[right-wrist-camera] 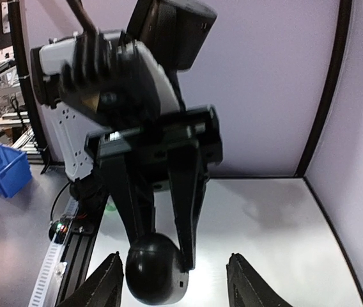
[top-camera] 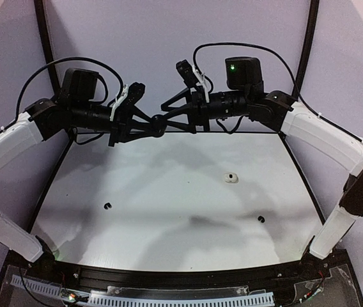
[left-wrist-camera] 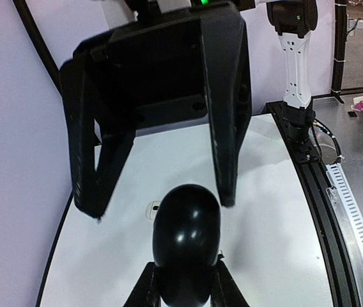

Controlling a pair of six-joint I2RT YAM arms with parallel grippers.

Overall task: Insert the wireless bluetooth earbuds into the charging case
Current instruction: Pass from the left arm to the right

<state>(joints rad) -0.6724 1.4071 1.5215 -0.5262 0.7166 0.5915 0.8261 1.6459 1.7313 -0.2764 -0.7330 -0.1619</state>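
Black earbud nub lay on white table, well below left gripper, which clamped glossy black oval charging case; right gripper stood open just beside the case.

Black charging case: glossy, rounded, gripped aloft above the table. One black earbud lies near-left and a second black earbud near-right, well apart. A small white item lies farther back.
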